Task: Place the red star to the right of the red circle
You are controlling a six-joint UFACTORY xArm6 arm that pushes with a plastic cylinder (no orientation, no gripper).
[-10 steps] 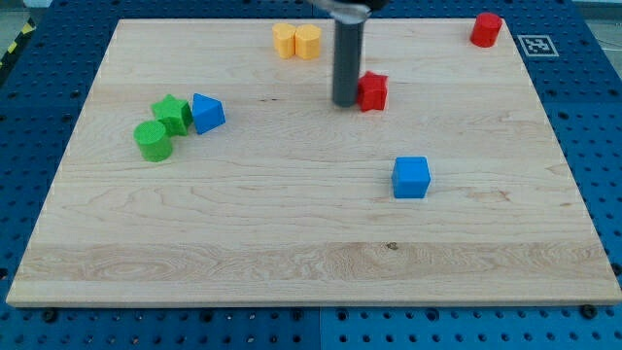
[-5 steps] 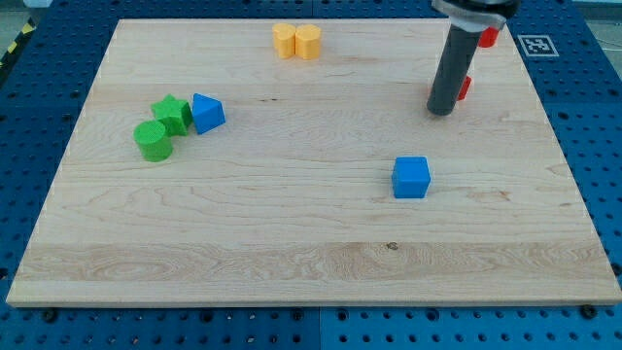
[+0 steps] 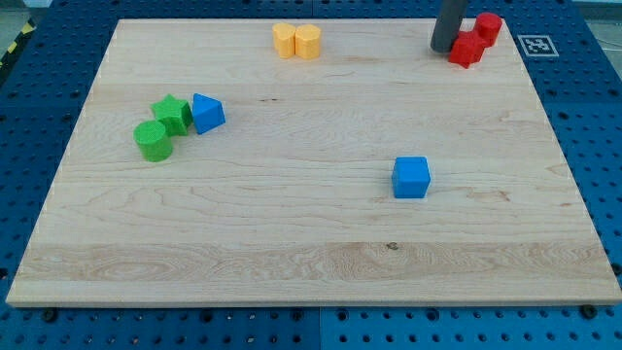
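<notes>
The wooden board (image 3: 311,243) fills most of the view, and the work sits at its top right corner. The step in hand, as I judge it, is the final placing: the red star (image 3: 466,48) is already up against the red circle (image 3: 488,26), but on the circle's lower left, not on its right. The next move calls for carrying the star around the circle, below it and out toward the board's right edge, without knocking the circle away.

There is no hand to spread or press together; the arm ends in a plain rod that holds nothing. My tip (image 3: 443,48) rests just beside the star's left side, touching it or nearly so; I cannot tell which.

Below my tip lies the blue cube (image 3: 411,177). Far to the left and lower sit the blue triangle (image 3: 207,112), green star (image 3: 173,114) and green cylinder (image 3: 153,140). Two orange blocks (image 3: 296,41) lie level with my tip, to its left.
</notes>
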